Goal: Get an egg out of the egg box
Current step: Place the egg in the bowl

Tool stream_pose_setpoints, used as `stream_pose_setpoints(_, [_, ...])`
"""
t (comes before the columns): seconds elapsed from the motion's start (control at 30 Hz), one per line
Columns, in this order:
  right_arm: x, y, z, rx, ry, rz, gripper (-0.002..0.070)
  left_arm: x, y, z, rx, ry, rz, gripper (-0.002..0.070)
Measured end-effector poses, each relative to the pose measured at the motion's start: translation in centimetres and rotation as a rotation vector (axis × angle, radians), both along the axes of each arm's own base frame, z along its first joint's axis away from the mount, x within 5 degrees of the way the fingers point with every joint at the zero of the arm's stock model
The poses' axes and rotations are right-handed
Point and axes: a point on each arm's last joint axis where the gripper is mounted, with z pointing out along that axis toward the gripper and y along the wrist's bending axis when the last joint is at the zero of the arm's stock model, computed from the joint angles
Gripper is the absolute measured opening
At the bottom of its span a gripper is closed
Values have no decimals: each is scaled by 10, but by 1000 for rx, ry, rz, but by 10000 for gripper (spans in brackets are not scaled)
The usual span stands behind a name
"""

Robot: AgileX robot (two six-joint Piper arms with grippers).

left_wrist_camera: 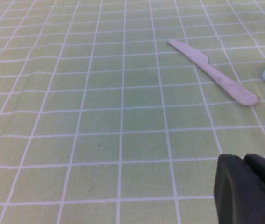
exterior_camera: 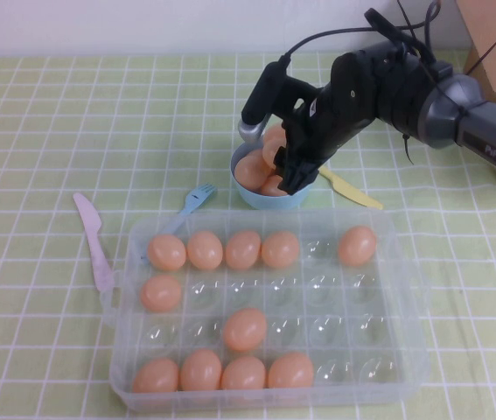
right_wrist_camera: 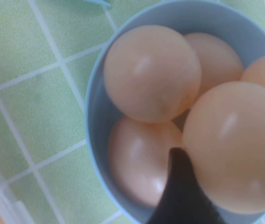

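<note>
In the blue bowl [exterior_camera: 269, 194] at upper centre of the high view, the egg [right_wrist_camera: 235, 144] lies at the open right gripper [exterior_camera: 293, 166], one dark finger [right_wrist_camera: 181, 191] seen against it.
Other eggs are piled in the bowl beneath. The egg box [exterior_camera: 405, 350] is seen at lower centre, partly filled. The left gripper [left_wrist_camera: 249, 189] is seen over bare tablecloth near a pink knife [left_wrist_camera: 214, 72]; its jaws are closed.
</note>
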Motion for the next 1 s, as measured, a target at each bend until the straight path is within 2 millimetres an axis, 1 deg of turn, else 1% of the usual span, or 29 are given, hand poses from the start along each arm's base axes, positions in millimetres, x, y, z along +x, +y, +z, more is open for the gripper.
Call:
stream_pose_setpoints(0.4, [0,0,0,8,5,-6,473,0,0,0,0,0,0,-4])
stream_pose_setpoints(0.6, [0,0,0,9,6,-7,482,0,0,0,0,0,0,-3])
stream_pose_setpoints(0.67, [-1,0,3,14,1,-7,482,0,0,0,0,0,0,-3])
stream_pose_setpoints(0.77, [-5,-2,18,29,-16,-8,483,0,0,0,0,0,0,-3])
stream_pose_setpoints(0.83, [-10,-5,34,41,-25,-13,482,0,0,0,0,0,0,-3])
stream_pose_setpoints(0.93, [-24,-12,64,67,-11,-44,481,0,0,0,0,0,0,-3])
stream_pose_setpoints(1.0, [-33,-17,78,74,18,-71,472,0,0,0,0,0,0,-3])
